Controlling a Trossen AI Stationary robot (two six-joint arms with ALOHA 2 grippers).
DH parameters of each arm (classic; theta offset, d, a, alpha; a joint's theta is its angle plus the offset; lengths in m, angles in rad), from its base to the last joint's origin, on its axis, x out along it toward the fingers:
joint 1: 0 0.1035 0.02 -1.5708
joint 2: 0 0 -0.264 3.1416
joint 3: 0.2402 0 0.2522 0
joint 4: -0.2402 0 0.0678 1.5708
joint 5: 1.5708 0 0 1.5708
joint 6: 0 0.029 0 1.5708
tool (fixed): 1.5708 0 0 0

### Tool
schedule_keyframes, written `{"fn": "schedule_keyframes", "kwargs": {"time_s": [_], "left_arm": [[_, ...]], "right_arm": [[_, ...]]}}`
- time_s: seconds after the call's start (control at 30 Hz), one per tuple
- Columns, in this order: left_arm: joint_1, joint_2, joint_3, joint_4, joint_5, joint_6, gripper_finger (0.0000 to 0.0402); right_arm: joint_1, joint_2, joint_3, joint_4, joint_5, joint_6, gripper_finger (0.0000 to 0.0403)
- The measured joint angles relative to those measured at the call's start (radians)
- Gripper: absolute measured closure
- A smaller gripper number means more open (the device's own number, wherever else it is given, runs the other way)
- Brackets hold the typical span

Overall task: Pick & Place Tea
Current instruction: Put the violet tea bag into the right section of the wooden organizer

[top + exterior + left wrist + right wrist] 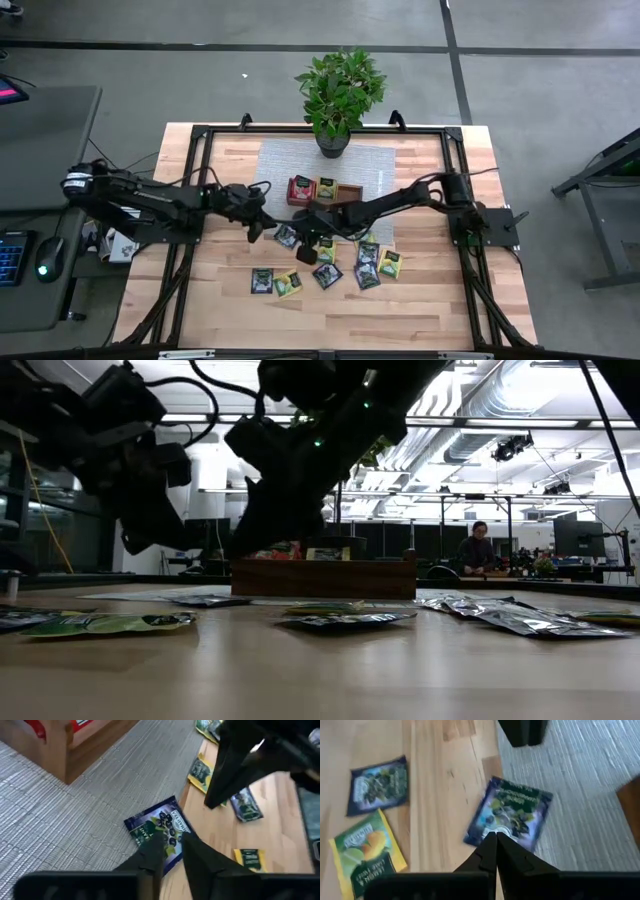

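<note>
A blue-purple tea sachet (pixel 156 831) (pixel 512 812) lies flat, half on the grey mat (pixel 65 825) and half on the wooden table, in front of the wooden tray (pixel 322 191). My left gripper (pixel 172 849) hovers by it, fingers a narrow gap apart with nothing between them. My right gripper (pixel 495 840) is shut, its tips at the sachet's near edge. Several more tea sachets (pixel 327 275) lie flat on the table nearer the front edge. Red and yellow sachets stand in the tray. My right gripper comes slanting down from the table's right side. Its shut fingertips (pixel 489 846) stand over the edge of the blue-purple sachet (pixel 481 834) that lies on the wood. I cannot tell whether they touch it. The sachet lies flat.
A potted plant (pixel 338 95) stands at the far edge behind the tray. The two grippers are close together over the mat's front left corner. Bare wood lies along the table's front edge (pixel 330 325). In the room beyond, a person (pixel 478 550) is seated.
</note>
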Motion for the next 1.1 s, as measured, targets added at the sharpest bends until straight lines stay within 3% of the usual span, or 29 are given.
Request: {"fn": "schedule_keyframes", "kwargs": {"time_s": [0.2,0.37,0.8,1.1], "left_arm": [[0.019,0.000,0.000,0.004,0.060,0.001,0.0243],[0.018,0.000,0.000,-0.012,0.059,0.000,0.0200],[0.018,0.001,0.001,-0.077,0.026,-0.009,0.0192],[0.018,0.078,0.002,-0.054,0.017,-0.083,0.0192]], "right_arm": [[0.005,0.036,0.000,0.024,0.002,0.003,0.0402],[0.007,0.045,0.000,0.024,0.004,0.003,0.0403],[0.007,0.095,0.002,0.029,0.003,0.069,0.0403],[0.002,0.097,0.003,0.014,0.001,0.092,0.0403]]}}
